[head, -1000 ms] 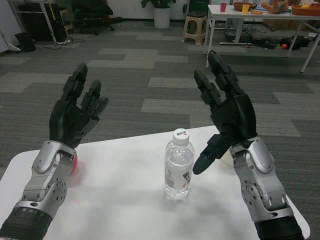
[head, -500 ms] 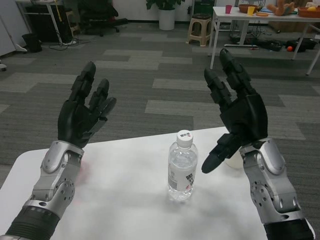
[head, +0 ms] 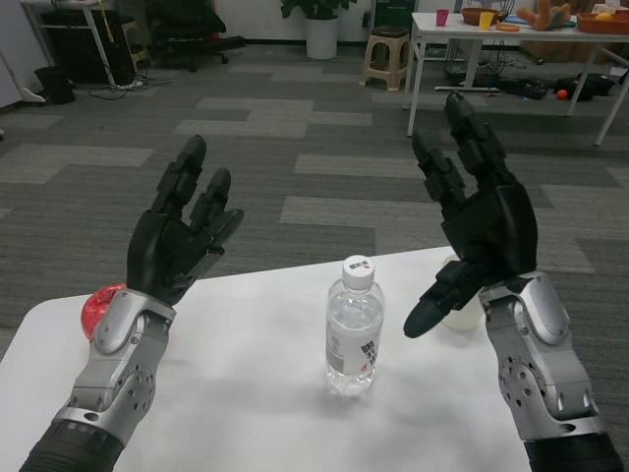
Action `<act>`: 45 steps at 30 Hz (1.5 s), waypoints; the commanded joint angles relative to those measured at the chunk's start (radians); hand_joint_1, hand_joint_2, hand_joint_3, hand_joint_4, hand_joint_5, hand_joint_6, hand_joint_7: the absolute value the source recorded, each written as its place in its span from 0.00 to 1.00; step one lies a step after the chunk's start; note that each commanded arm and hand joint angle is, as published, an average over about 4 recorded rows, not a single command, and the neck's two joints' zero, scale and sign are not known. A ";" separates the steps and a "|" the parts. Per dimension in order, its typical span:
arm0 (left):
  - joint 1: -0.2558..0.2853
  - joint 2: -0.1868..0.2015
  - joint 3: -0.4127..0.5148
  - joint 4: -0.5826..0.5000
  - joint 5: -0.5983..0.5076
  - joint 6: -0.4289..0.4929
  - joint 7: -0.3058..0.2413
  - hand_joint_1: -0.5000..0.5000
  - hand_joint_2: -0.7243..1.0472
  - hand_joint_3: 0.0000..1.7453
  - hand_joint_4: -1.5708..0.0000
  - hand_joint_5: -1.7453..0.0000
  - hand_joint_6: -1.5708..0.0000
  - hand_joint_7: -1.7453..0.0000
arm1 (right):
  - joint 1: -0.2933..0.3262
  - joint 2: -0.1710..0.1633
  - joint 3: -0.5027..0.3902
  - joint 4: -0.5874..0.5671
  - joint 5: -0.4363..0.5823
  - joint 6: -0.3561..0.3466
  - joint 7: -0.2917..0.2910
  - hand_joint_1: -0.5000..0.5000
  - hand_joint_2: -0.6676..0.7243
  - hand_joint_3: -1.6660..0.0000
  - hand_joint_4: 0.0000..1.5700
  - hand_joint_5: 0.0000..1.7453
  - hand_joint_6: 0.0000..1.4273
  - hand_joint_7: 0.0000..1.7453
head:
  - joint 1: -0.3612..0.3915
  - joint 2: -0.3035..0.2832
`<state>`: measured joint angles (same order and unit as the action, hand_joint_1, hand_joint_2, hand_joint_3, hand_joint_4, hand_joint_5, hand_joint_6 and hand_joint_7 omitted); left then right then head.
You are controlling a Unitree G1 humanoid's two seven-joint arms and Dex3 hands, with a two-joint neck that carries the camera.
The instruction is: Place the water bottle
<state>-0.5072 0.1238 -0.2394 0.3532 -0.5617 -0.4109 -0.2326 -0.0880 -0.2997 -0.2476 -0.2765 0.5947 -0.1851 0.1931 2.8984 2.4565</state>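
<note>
A clear water bottle (head: 353, 329) with a white cap stands upright on the white table (head: 256, 383), between my two arms. My right hand (head: 472, 216) is raised just right of it, fingers spread and pointing up, thumb angled down toward the bottle without touching it. My left hand (head: 182, 231) is lifted at the left, fingers apart, holding nothing.
A red ball (head: 100, 305) lies at the table's left edge behind my left forearm. A pale round object (head: 460, 313) sits partly hidden behind my right hand. Beyond the table are grey carpet, a stool (head: 386, 57) and another white table (head: 511, 39).
Both hands have shifted a little to the right and stay lifted with fingers spread. The red ball now shows left of my left forearm. The bottle stands as before.
</note>
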 commanded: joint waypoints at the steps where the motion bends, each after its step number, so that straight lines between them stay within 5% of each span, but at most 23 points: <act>1: 0.006 0.001 0.002 -0.007 -0.006 -0.012 -0.017 0.00 1.00 0.03 1.00 1.00 1.00 1.00 | 0.026 -0.011 0.002 -0.027 0.010 0.008 0.015 0.12 0.73 1.00 0.00 0.00 0.00 0.00 | -0.011 0.003; 16: 0.078 0.040 -0.004 -0.011 -0.001 -0.045 -0.060 0.00 1.00 0.05 1.00 1.00 1.00 1.00 | 0.059 -0.039 0.095 -0.059 -0.008 0.099 0.038 0.12 0.68 1.00 0.00 0.00 0.00 0.00 | -0.015 0.015; 25: 0.131 0.062 0.003 -0.011 0.059 -0.072 -0.062 0.00 1.00 0.05 1.00 1.00 1.00 1.00 | 0.027 -0.003 0.156 -0.010 -0.019 0.096 0.038 0.15 0.69 1.00 0.00 0.00 0.00 0.00 | -0.017 0.037; 45: 0.109 0.055 0.076 -0.092 0.037 -0.114 -0.059 0.00 1.00 0.04 1.00 1.00 1.00 1.00 | 0.019 -0.007 0.069 -0.090 -0.016 0.087 0.038 0.12 0.73 1.00 0.00 0.00 0.00 0.00 | -0.012 0.040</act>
<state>-0.3884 0.1706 -0.1892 0.2856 -0.5271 -0.5137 -0.2890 -0.0523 -0.3043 -0.1607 -0.3410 0.5740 -0.0928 0.2334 2.8873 2.4983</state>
